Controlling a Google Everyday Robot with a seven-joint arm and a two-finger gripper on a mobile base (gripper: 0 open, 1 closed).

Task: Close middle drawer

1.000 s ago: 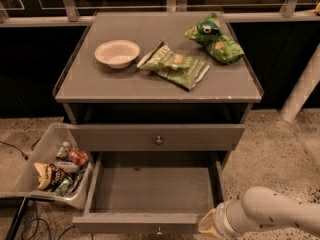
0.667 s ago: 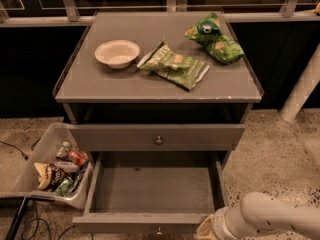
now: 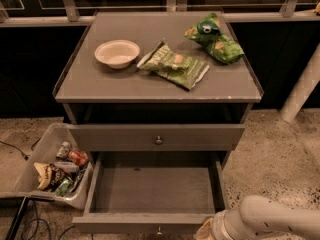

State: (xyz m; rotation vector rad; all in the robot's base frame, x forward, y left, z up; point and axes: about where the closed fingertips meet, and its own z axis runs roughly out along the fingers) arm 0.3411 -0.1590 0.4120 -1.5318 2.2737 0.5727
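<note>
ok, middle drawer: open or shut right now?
Open. The middle drawer is pulled far out, its empty inside showing. The end effector is low, near the right end of its front.

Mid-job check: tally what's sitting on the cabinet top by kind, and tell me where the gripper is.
White bowl: 1
Green snack bags: 2
Total: 3
Gripper: at the bottom edge of the view, by the front right corner of the open middle drawer.
</note>
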